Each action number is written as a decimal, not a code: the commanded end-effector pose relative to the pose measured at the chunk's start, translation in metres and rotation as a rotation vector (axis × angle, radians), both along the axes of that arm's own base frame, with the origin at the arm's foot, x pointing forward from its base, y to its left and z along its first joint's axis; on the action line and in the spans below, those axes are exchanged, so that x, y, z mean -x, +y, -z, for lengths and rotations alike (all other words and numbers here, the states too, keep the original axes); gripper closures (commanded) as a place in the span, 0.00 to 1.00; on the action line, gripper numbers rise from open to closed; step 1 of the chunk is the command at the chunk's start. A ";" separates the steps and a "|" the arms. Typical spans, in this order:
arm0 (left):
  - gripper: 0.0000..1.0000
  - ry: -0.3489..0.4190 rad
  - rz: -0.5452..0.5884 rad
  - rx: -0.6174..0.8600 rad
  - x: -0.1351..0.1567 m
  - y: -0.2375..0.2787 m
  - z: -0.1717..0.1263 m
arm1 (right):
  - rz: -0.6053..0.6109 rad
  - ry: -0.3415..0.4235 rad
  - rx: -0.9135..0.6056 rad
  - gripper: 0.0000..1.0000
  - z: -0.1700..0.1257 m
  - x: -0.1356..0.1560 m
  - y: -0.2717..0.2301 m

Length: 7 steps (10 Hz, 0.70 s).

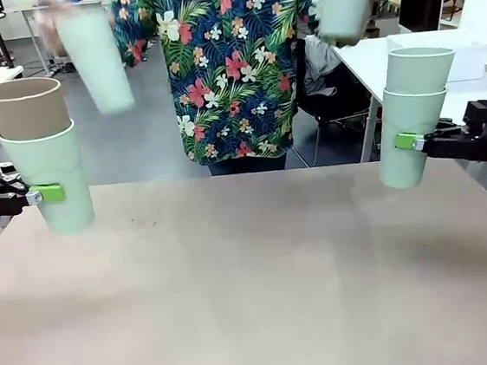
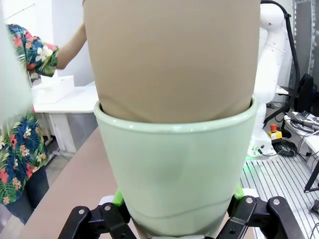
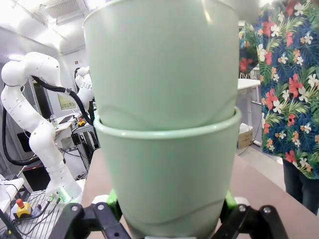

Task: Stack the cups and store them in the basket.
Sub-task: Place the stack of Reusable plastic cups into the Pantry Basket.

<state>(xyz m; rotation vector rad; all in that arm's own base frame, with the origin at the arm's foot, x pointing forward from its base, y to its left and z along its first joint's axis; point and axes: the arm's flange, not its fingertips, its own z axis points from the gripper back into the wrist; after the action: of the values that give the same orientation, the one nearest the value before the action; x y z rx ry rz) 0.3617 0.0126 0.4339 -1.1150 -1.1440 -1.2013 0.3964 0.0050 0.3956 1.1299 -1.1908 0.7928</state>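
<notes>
Over the counter (image 1: pixel 256 303), left claw (image 1: pixel 51 194) clamped the brown-topped stack (image 1: pixel 45 160), right claw (image 1: pixel 406 141) the green stack (image 1: pixel 415 112), upright, probably to receive more.

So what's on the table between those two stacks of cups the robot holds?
Nothing. In the front view, the tabletop between the left stack and the right stack is bare.
</notes>
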 end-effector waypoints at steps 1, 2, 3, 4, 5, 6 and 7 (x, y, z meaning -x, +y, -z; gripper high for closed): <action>0.15 -0.007 0.001 0.005 0.001 0.000 -0.002 | 0.002 -0.006 -0.002 0.14 -0.003 0.000 0.000; 0.15 -0.007 0.001 0.005 0.001 0.000 -0.002 | 0.002 -0.006 -0.002 0.14 -0.003 0.000 0.000; 0.15 -0.007 0.001 0.005 0.001 0.000 -0.002 | 0.002 -0.006 -0.002 0.14 -0.003 0.000 0.000; 0.15 -0.007 0.001 0.005 0.001 0.000 -0.002 | 0.002 -0.006 -0.002 0.14 -0.003 0.000 0.000; 0.15 -0.007 0.001 0.005 0.001 0.000 -0.002 | 0.002 -0.006 -0.002 0.14 -0.003 0.000 0.000; 0.15 -0.007 0.001 0.005 0.001 0.000 -0.002 | 0.002 -0.006 -0.002 0.14 -0.003 0.000 0.000; 0.15 -0.007 0.001 0.005 0.001 0.000 -0.002 | 0.002 -0.006 -0.002 0.14 -0.003 0.000 0.000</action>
<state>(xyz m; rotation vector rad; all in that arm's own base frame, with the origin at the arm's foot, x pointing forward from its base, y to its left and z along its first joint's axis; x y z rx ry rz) 0.3617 0.0126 0.4339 -1.1150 -1.1440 -1.2013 0.3964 0.0050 0.3955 1.1299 -1.1904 0.7928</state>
